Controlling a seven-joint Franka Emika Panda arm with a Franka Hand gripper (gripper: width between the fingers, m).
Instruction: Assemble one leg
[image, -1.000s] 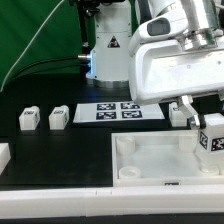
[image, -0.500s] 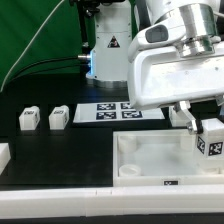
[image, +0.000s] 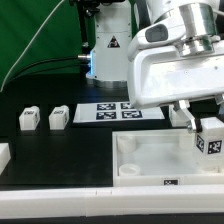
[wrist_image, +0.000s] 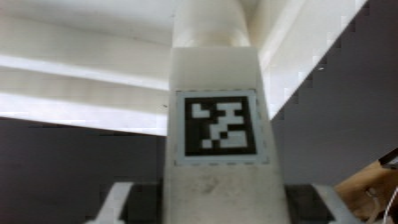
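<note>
Exterior view: the tool (image: 203, 122) is closed on the leg (image: 209, 139), tag facing the camera, at the near corner of the tray (image: 140, 181) on the exterior view's right. The arm's housing sank a little over the past second, then held still for the last half; the leg has barely shifted. That suggests the descent toward the corner socket is ending, though whether the leg is seated cannot be told. Two spare legs (image: 28, 119) sit close together on the table (image: 60, 160), near the marker board (image: 120, 110).

Wrist view: the leg (wrist_image: 217, 125) fills the frame, fingers (wrist_image: 121, 205) pressed against its sides, with pale surfaces blurred behind.
</note>
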